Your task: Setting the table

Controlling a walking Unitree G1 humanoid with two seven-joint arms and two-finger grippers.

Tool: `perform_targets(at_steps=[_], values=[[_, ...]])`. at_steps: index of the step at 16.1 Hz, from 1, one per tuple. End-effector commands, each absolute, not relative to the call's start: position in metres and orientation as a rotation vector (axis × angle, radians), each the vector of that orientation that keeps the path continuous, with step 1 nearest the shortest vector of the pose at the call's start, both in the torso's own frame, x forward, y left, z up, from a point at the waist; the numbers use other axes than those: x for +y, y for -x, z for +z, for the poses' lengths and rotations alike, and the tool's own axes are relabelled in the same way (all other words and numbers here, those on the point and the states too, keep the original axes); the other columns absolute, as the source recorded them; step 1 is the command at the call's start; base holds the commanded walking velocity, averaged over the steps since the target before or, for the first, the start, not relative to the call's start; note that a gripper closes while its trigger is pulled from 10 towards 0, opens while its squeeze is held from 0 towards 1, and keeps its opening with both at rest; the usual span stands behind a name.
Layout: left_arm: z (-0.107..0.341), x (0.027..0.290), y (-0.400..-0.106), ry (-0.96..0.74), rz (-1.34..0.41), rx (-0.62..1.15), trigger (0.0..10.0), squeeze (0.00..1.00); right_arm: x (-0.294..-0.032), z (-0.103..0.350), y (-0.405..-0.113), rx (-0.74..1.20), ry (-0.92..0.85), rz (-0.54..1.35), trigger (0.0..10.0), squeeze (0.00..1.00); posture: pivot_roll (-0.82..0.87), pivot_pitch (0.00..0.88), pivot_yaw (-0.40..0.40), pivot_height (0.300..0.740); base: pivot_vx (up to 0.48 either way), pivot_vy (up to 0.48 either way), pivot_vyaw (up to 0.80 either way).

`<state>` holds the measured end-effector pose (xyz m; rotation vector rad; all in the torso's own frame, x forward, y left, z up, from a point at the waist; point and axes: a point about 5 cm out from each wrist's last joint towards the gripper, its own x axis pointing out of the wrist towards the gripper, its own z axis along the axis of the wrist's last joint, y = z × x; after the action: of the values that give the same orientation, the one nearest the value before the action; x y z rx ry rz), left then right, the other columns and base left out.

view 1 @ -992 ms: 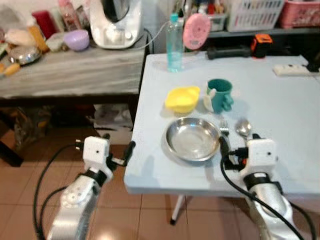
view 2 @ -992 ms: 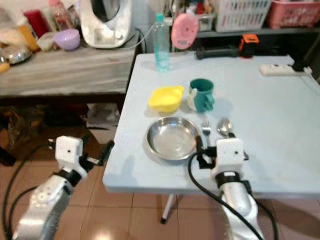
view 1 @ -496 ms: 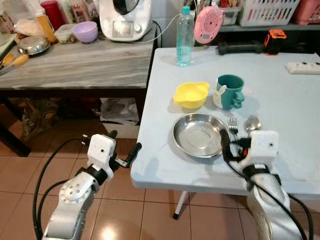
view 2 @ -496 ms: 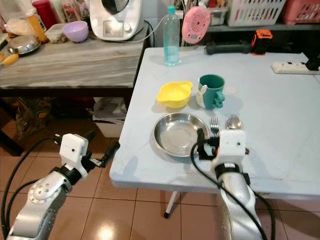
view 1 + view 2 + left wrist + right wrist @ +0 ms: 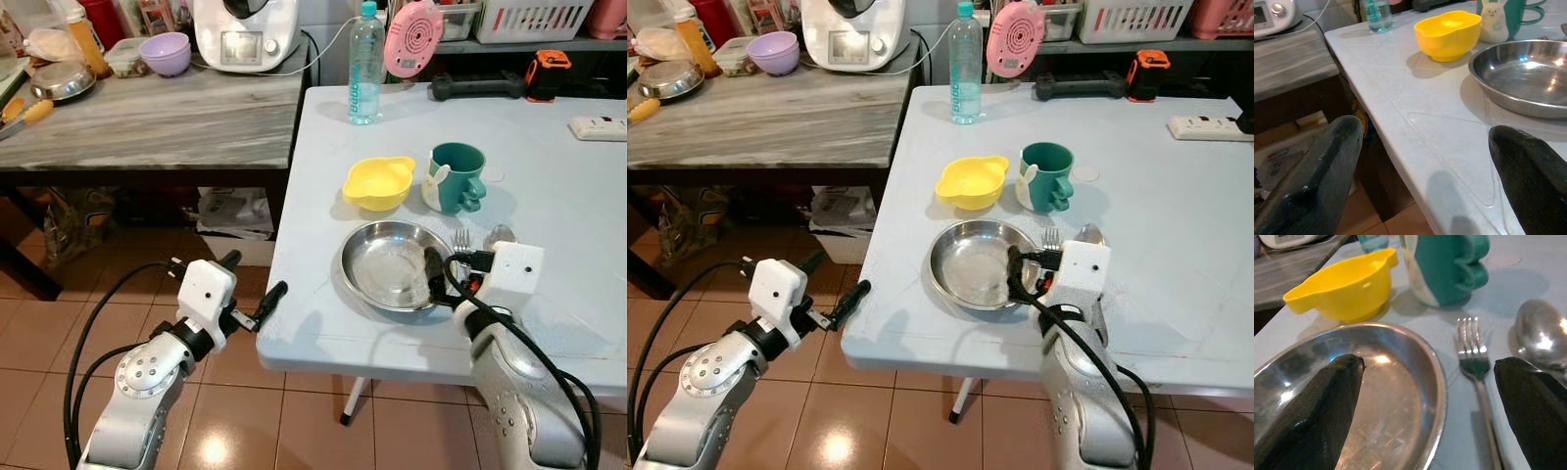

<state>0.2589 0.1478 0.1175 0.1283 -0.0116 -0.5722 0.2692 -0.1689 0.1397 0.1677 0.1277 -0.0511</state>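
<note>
Fingers [image 5: 1322, 401] straddle plate [image 5: 1400, 396] rim (no writing).

Shiny metal plate [image 5: 392, 266], fork [image 5: 1473, 352]

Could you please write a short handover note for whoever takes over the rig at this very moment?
Right hand: open, empty, straddling the right rim of the steel plate, beside the fork.
Left hand: open, empty, off the table's left edge, above the floor.
Laid out: plate near the front edge, fork and spoon to its right, yellow bowl and green mug behind it.
Done: the place setting looks laid.
Left: probably just straightening pieces; a water bottle stands at the far edge.
</note>
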Motion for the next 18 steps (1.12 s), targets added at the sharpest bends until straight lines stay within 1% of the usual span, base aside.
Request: perform_targets(at_steps=[1, 3, 7, 10, 12, 13, 15, 16, 17, 18], values=[[0.118, 0.149, -0.257, -0.153, -0.587, -0.007, 10.0, 0.00, -0.167, 0.146, -0.271, 0.123, -0.212, -0.030, 10.0, 0.00, -0.05, 0.121, 0.076, 0.740, 0.000, 0.000, 0.00], [0.117, 0.148, -0.256, -0.154, -0.591, -0.005, 10.0, 0.00, -0.165, 0.144, -0.274, 0.155, -0.259, -0.019, 10.0, 0.00, -0.05, 0.122, 0.074, 0.740, 0.000, 0.000, 0.00], [0.112, 0.145, -0.254, -0.158, -0.601, 0.004, 10.0, 0.00, -0.161, 0.140, -0.278, 0.204, -0.260, -0.003, 10.0, 0.00, -0.05, 0.125, 0.066, 0.740, 0.000, 0.000, 0.00], [0.110, 0.141, -0.253, -0.156, -0.607, 0.008, 10.0, 0.00, -0.154, 0.134, -0.277, 0.269, -0.266, 0.050, 10.0, 0.00, -0.05, 0.126, 0.062, 0.740, 0.000, 0.000, 0.00], [0.110, 0.139, -0.253, -0.156, -0.610, 0.008, 10.0, 0.00, -0.154, 0.126, -0.274, 0.334, -0.207, 0.059, 10.0, 0.00, -0.05, 0.130, 0.059, 0.740, 0.000, 0.000, 0.00], [0.110, 0.139, -0.253, -0.156, -0.612, 0.009, 10.0, 0.00, -0.153, 0.124, -0.273, 0.333, -0.178, 0.074, 10.0, 0.00, -0.05, 0.130, 0.059, 0.740, 0.000, 0.000, 0.00], [0.110, 0.139, -0.252, -0.159, -0.613, 0.010, 10.0, 0.00, -0.154, 0.124, -0.273, 0.306, -0.200, 0.076, 10.0, 0.00, -0.05, 0.130, 0.058, 0.740, 0.000, 0.000, 0.00], [0.111, 0.139, -0.252, -0.159, -0.614, 0.010, 10.0, 0.00, -0.156, 0.123, -0.272, 0.309, -0.165, 0.066, 10.0, 0.00, -0.05, 0.128, 0.058, 0.740, 0.000, 0.000, 0.00], [0.111, 0.140, -0.251, -0.162, -0.616, 0.010, 10.0, 0.00, -0.155, 0.121, -0.268, 0.332, -0.232, 0.075, 10.0, 0.00, -0.05, 0.127, 0.059, 0.740, 0.000, 0.000, 0.00], [0.111, 0.140, -0.251, -0.163, -0.617, 0.011, 10.0, 0.00, -0.154, 0.120, -0.265, 0.346, -0.240, 0.092, 10.0, 0.00, -0.05, 0.126, 0.060, 0.740, 0.000, 0.000, 0.00]])
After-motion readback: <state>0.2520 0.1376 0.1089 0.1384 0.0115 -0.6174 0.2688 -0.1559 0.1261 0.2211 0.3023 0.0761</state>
